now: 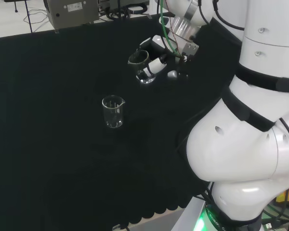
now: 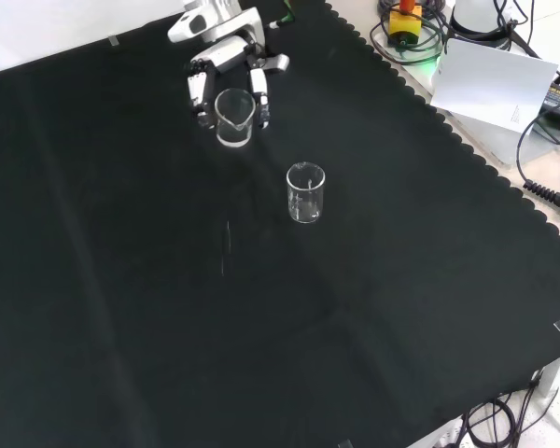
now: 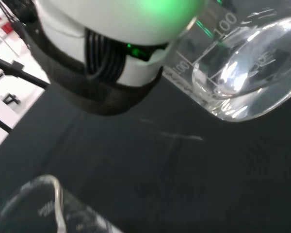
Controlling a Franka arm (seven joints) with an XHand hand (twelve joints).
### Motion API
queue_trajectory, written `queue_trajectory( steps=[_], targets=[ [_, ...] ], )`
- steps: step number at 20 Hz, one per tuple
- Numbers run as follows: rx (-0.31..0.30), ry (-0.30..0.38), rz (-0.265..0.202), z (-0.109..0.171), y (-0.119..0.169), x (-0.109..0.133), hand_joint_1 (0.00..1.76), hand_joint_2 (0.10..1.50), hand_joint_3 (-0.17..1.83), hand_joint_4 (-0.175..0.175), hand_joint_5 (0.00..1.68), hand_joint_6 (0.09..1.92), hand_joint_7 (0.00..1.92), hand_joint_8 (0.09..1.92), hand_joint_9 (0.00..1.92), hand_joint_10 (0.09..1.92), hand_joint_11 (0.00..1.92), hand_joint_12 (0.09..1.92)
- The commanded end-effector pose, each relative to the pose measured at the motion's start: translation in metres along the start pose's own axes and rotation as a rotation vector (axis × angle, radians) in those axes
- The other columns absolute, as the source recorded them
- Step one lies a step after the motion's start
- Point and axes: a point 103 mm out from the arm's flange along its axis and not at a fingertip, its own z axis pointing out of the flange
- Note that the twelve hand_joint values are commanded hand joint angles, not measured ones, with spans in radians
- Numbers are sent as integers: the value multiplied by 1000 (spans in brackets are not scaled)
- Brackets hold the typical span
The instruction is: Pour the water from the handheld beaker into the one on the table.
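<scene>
A clear glass beaker [image 1: 138, 61] is in my hand [image 1: 159, 61], whose black and white fingers [image 2: 259, 93] curl down both sides of it. This held beaker [image 2: 233, 117] stands nearly upright, well above the far part of the black cloth. The wrist view has it close up [image 3: 242, 73] with printed graduations, beside a white and black part of the hand [image 3: 102, 48]; I cannot tell its water level. A second clear beaker [image 1: 113, 111] stands upright on the cloth, apart from the hand. It sits nearer the camera in the front view [image 2: 305, 192], and its rim [image 3: 43, 208] appears in the wrist view.
The arm's big white links [image 1: 250, 125] stand at the right of the head view. A grey box [image 1: 72, 12] and cables lie beyond the cloth's far edge. In the front view a white board [image 2: 499, 84] and cables [image 2: 551, 187] lie past the scalloped cloth edge [image 2: 467, 140].
</scene>
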Motion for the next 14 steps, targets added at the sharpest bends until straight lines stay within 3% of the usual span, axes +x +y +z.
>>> queue_trajectory(
  steps=[1,9,14],
  targets=[
    [65,-97,82,-7,-38,6,1303,634,758,-175,1171,861,1230,842,1591,703,1198,742],
    [168,-249,150,-15,-58,35,1304,621,788,-175,1166,883,1226,865,1592,734,1200,754],
    [220,-294,155,-7,-61,52,1303,620,791,-175,1165,886,1225,869,1592,741,1201,759]
  ],
)
